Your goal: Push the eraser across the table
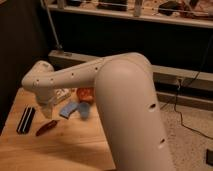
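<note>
Eraser point(26, 120) lies flat by the table point(75, 145) edge, with the gripper point(46, 111) hanging just beside it (open or closed: can't tell). It looks light and rigid, so it should slide. Push mid long side, else it spins.

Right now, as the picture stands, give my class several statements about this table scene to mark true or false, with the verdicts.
1. The eraser lies flat on the table, near its left edge in the camera view. True.
2. The gripper holds the eraser in the air. False: the gripper hangs low just right of the eraser, which rests on the table.
3. An orange bowl stands behind the light-blue square piece. True.
4. The reddish-brown object lies on top of the eraser. False: it lies on the wood to the eraser's right.
</note>
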Motion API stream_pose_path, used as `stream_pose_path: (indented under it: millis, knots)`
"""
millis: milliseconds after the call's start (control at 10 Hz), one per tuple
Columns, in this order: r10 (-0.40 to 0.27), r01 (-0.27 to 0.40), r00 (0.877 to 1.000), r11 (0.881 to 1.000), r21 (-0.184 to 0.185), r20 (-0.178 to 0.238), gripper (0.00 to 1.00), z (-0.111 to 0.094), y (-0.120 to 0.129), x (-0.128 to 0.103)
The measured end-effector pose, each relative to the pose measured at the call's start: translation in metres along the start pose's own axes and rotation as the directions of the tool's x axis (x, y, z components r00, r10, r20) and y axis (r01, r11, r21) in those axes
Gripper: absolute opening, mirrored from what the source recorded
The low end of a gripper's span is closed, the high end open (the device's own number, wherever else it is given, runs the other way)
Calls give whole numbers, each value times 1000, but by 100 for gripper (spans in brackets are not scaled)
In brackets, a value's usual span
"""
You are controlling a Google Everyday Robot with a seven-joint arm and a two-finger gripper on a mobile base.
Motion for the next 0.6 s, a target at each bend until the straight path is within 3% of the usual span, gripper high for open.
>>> stream_pose_path:
  millis: [300, 600]
  knots:
    - [-14, 15, 1000, 1000, 28, -26, 65, 28, 9, -21]
    - [-3, 5, 998, 1000, 31, -56, 65, 56, 18, -41]
